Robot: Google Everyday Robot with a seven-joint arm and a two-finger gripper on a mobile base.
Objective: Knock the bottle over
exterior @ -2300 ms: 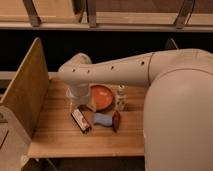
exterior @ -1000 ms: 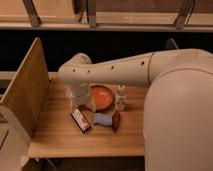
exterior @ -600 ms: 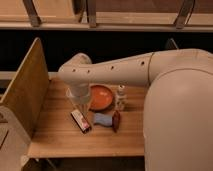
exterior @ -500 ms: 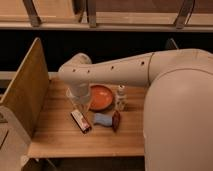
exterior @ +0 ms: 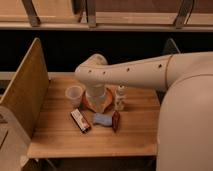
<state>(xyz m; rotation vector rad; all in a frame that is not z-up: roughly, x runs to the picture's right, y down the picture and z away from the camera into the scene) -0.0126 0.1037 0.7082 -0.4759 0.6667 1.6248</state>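
Cream end effector [exterior: 95,98]: hangs at the tip of the arm [exterior: 135,72], well above the orange dish [exterior: 108,103], between the cup [exterior: 74,94] and the bottle [exterior: 120,98]; cannot tell whether open or closed from this view.
Orange dish: sits directly under the end effector, largely hidden by it; likely to be scraped or shoved if swept across too low.
Bottle: stands upright on the desk [exterior: 60,137], just right of the dish and near the end effector, white cap on top, not yet tipped.
Bottle risk: may slide across the wood rather than topple if pushed low on the body; probably tips more surely if struck near the cap.
Cup risk: stands upright just left of the end effector; looks light, so could be toppled by a wind-up or a sweep in the wrong direction.
Front clutter: dark bar [exterior: 80,120], blue pouch [exterior: 102,119] and reddish-brown piece [exterior: 116,120] lie just in front of the dish; could be hit or scattered by a falling bottle.
Desk risk: flat and open to the right; may let a downed bottle roll toward the edge.
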